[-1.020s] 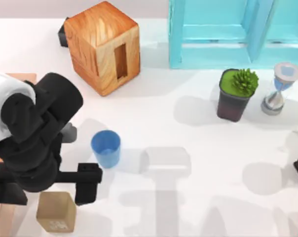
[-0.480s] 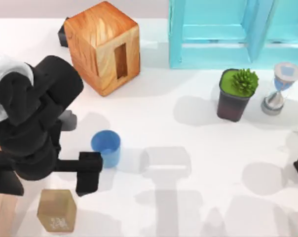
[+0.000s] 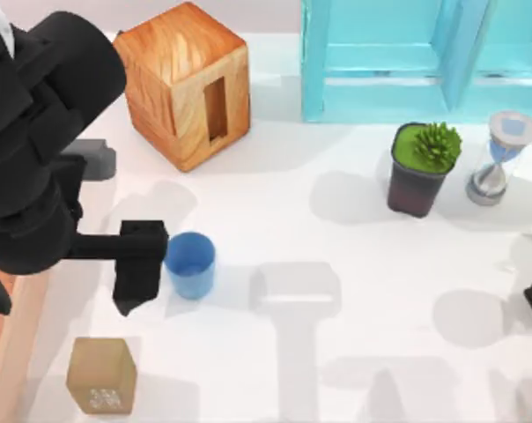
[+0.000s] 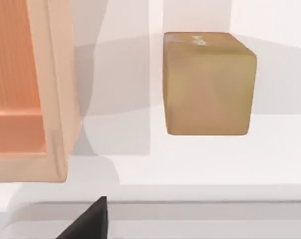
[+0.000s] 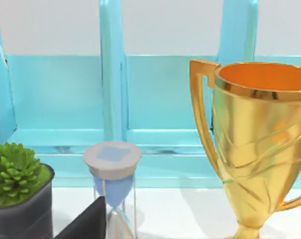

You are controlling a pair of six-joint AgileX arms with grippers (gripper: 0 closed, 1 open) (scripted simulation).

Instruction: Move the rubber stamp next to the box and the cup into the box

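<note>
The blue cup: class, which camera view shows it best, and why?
The top view. There the blue cup stands upright and whole on the white table, its open mouth visible, beside the left pincer. The left wrist view faces the rubber stamp and the box; the right wrist view faces the turquoise shelf.

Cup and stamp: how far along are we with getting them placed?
Apparently done: the rubber stamp stands on the table right beside the box wall, released. In hand: the left tool is beside the cup, raised above the table; no grip is visible. Left: grasp the cup and set it into the box. The cup is upright on the table.
</note>
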